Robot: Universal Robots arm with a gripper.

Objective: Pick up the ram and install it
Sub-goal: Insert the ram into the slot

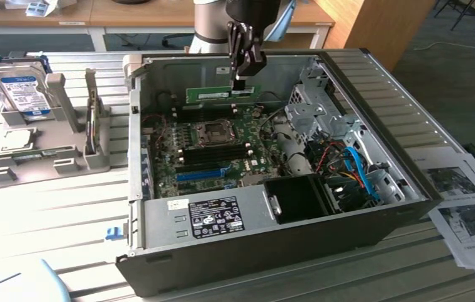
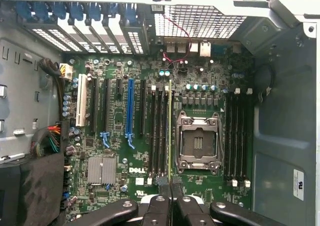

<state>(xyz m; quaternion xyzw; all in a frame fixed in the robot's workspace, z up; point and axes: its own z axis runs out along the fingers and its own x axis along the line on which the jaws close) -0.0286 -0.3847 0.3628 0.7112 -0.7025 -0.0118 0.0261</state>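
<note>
The ram is a long green stick with a white label, hanging level above the motherboard inside the open computer case. My gripper comes down from above and is shut on the ram near its end toward the exterior view's right. In the wrist view the ram appears edge-on as a thin line between my fingertips. It hangs over the bank of black memory slots beside the CPU socket.
A second bank of memory slots lies on the socket's other side, and a long blue slot is nearby. A hard drive stands in a grey rack at the exterior view's left. Papers lie at its right.
</note>
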